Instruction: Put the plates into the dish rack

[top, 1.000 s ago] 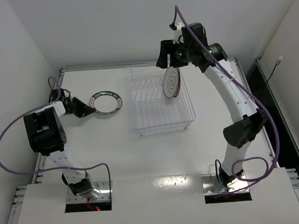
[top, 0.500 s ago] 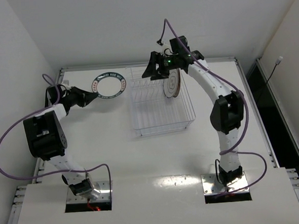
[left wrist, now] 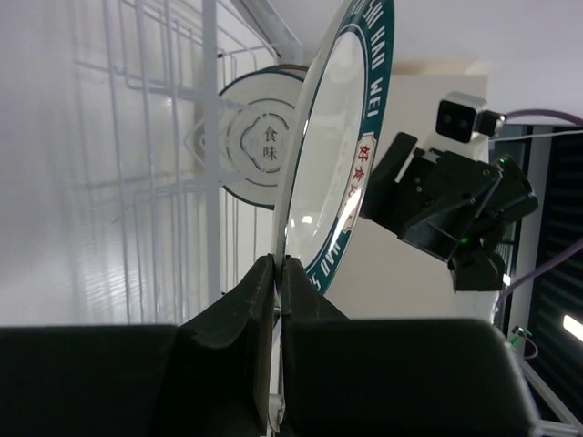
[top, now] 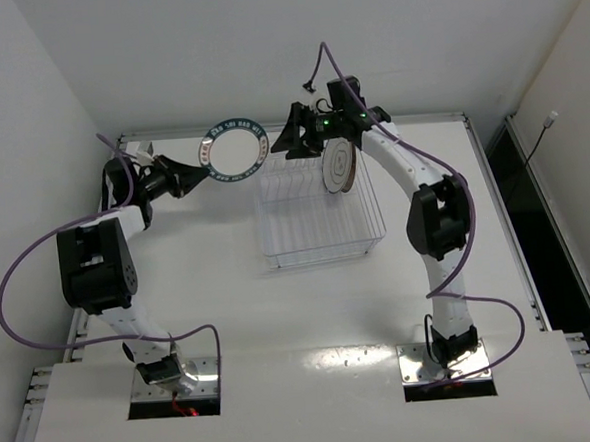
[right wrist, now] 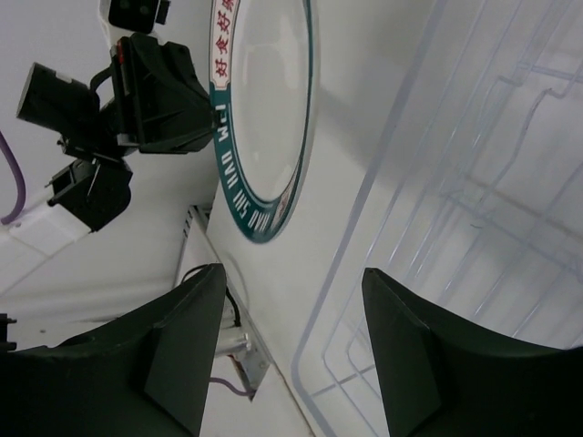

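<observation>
My left gripper (top: 203,164) is shut on the rim of the dark blue-green rimmed plate (top: 235,150) and holds it in the air just left of the dish rack (top: 314,202). In the left wrist view the fingers (left wrist: 260,287) pinch this plate (left wrist: 342,155) edge-on. The white plate with grey ring and centre mark (top: 340,165) stands upright in the rack's far right part; it also shows in the left wrist view (left wrist: 258,141). My right gripper (top: 292,146) is open and empty above the rack's far left edge. The right wrist view shows the held plate (right wrist: 262,118) and the rack (right wrist: 455,228). The orange-patterned plate is out of view.
The white table (top: 230,305) has raised metal edges at the back and sides. The right arm (top: 412,174) arches over the rack's right side. The left arm (top: 97,263) stands along the table's left edge.
My left gripper has lifted the blue-green rimmed plate higher and carried it right, towards the rack. My right gripper has swung left and down from above the standing plate.
</observation>
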Available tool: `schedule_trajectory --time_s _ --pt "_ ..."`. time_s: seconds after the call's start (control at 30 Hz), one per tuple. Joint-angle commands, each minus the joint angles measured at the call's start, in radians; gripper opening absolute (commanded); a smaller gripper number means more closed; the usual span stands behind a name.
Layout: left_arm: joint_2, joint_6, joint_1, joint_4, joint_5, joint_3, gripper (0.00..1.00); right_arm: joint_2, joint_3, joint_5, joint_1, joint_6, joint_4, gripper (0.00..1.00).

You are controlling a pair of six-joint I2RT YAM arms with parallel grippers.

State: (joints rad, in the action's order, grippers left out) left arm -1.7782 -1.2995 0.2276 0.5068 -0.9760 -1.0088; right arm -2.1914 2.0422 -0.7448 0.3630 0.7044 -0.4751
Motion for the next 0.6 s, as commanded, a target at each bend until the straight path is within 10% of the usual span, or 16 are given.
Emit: schedule_trajectory --time_s 0.0,0.23,0.43,0.57 --pt "0.031 -0.055 -0.028 0.153 -0.052 -0.002 0.00 -0.031 0.019 -0.010 0.010 0.046 0.087 0.59" --pt "-0.001 -0.055 -0.114 0.153 -0.061 -0.053 0.00 -0.126 0.116 0.019 0.040 0.066 0.066 0.52" --pt "-0.019 -0.055 -0.114 0.153 -0.092 -0.053 0.00 -0.107 0.095 0.042 0.040 0.064 0.067 0.01" --pt "-0.020 0.032 -0.096 0.029 -0.101 -0.068 0.18 -0.021 0.137 0.160 0.017 0.017 -0.046 0.00"
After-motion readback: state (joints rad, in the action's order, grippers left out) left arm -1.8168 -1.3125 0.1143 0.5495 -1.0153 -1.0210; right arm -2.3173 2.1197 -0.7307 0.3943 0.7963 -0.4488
